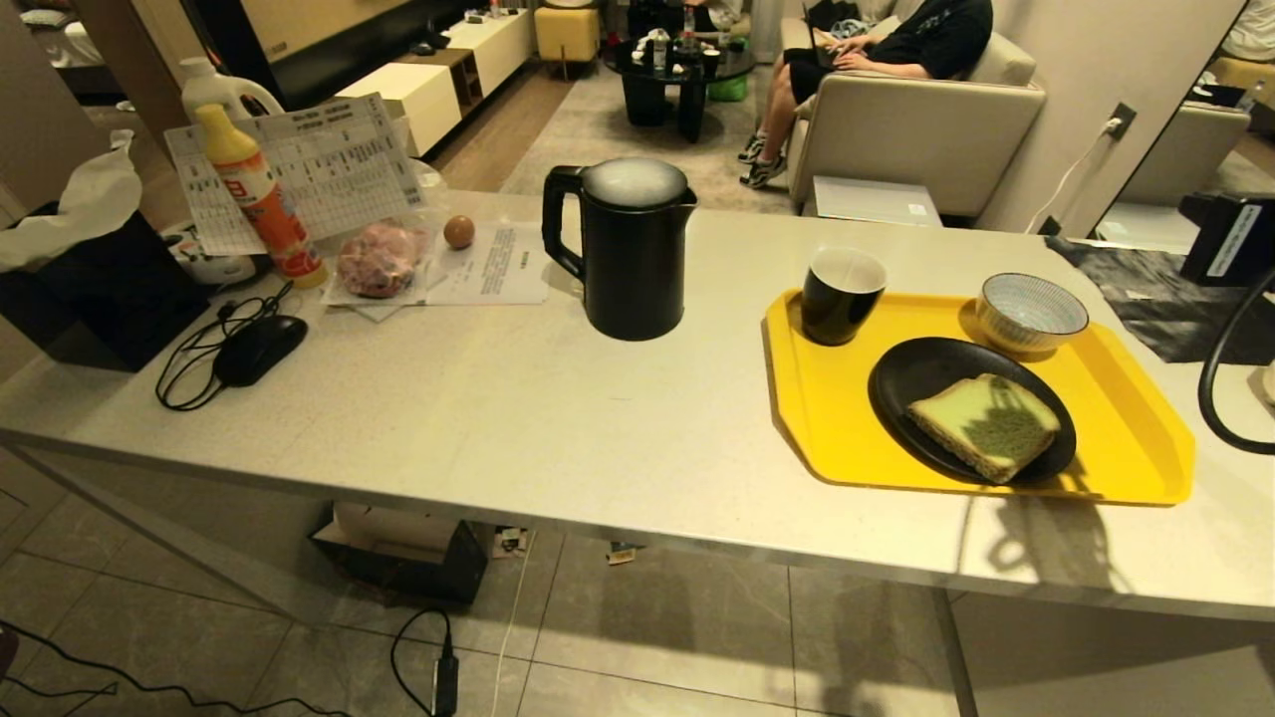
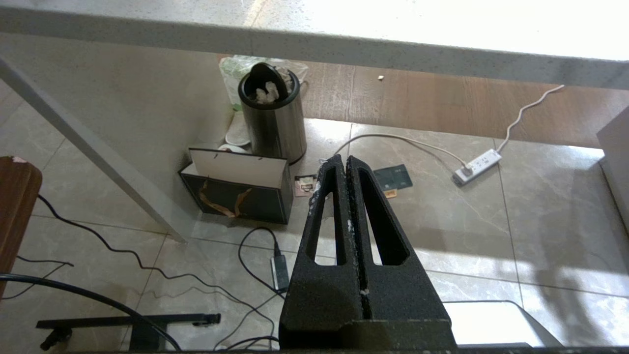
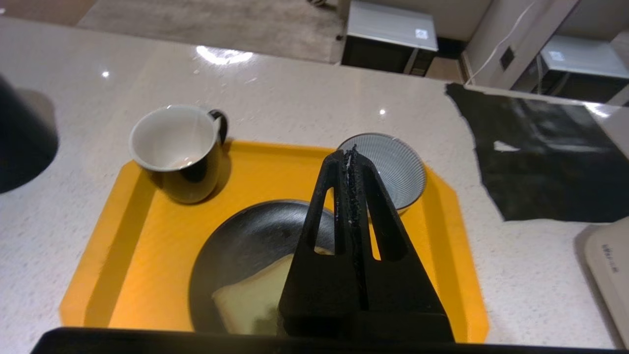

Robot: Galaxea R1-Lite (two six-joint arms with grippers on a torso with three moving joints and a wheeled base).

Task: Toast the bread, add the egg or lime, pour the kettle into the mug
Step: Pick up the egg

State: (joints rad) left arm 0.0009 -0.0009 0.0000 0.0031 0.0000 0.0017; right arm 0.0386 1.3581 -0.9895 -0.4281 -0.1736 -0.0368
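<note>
Kettle point(image 1: 630, 249): tall matte black, mid-table. Mug point(image 1: 840, 295): glossy black, white inside, on tray point(image 1: 1126, 438). Bread point(image 1: 983, 425): pale green, tan crust, on plate point(image 1: 916, 378). Egg point(image 1: 458, 232): orange-brown, on paper, left. Right gripper point(image 3: 350, 153) above tray, left gripper point(image 2: 345, 160) past table edge, over floor: both pressed together, empty.

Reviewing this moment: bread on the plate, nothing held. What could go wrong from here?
1. The right gripper hangs shut above the tray; going for the bread on the black plate, it could knock the striped bowl.
2. The egg lies loose on papers and may roll if nudged.
3. The kettle stands apart from the mug; pouring may spill onto the tray.
</note>
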